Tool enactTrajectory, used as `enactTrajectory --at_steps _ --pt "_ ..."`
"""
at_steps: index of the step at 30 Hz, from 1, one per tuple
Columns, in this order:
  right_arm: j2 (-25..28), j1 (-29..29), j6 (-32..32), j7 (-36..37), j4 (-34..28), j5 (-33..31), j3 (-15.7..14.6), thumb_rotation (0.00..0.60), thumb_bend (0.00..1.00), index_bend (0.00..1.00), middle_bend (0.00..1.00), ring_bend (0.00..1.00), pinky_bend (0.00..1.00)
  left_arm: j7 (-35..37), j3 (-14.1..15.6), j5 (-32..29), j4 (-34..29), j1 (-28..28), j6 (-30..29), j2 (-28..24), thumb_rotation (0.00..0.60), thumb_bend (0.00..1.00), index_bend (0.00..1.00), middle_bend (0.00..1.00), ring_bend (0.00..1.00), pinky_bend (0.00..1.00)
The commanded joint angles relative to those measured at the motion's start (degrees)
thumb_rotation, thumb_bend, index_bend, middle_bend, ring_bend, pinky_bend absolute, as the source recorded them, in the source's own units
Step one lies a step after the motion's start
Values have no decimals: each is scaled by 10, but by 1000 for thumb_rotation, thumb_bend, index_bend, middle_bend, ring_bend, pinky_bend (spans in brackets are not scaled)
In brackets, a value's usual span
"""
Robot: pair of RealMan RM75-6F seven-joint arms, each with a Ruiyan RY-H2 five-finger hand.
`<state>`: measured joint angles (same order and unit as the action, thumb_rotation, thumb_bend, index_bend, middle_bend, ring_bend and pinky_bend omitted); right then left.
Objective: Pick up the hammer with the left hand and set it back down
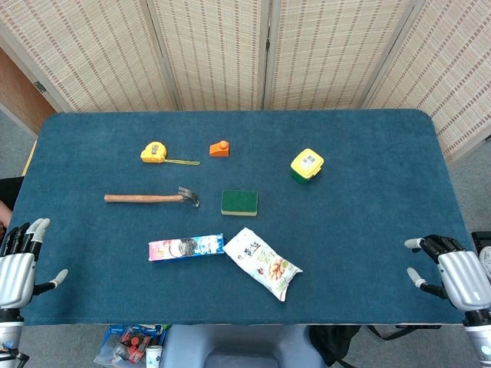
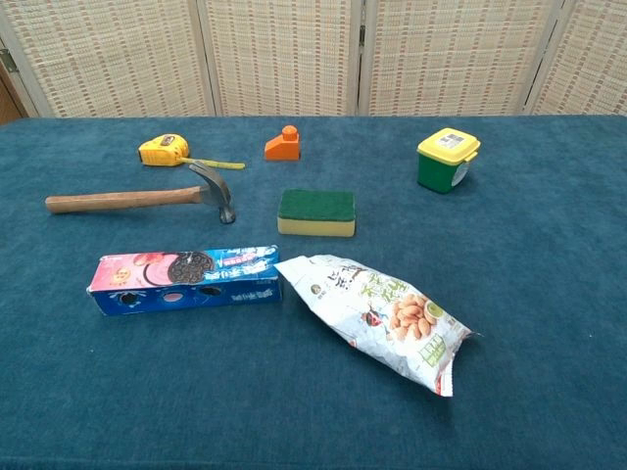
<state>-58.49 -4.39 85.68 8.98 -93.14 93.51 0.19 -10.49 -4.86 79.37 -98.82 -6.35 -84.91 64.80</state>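
hammer (image 1: 151,198): I see it flat on the table (image 1: 368,230), left of the sponge (image 1: 239,202), head toward it.
left hand (image 1: 18,264): near-left edge, fingers spread, holding nothing, well apart from hammer.
right hand (image 1: 451,270): near-right edge, fingers loosely apart, holding nothing.
tub (image 1: 307,165): far right, yellow lid on, contents hidden.
cookie box (image 1: 186,248): closed, near side, beside snack bag (image 1: 262,262).

Both views are bright and evenly lit from above, with only thin, soft shadows under the objects on the cloth (image 1: 368,230). The snack bag (image 2: 377,318) shows mild glare. Focus is sharp mid-frame; the head view bows slightly at its edges, and its lower corners look softer
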Motion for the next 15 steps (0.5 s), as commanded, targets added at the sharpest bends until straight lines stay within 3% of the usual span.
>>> enactTrajectory --at_steps 1,9,15 --pt "1 -1 1 -1 -1 1 0 600 280 351 422 266 280 1 0 0 0 1 0 0 600 168 0 0 0 0" --pt "4 0 11 -1 -2 5 3 600 280 351 422 266 280 5 -8 7 -2 -10 5 0 600 169 0 0 0 0" --pt "7 2 19 0 -2 6 5 600 280 351 422 266 280 7 -29 17 -6 -49 38 0 600 168 4 0 4 0"
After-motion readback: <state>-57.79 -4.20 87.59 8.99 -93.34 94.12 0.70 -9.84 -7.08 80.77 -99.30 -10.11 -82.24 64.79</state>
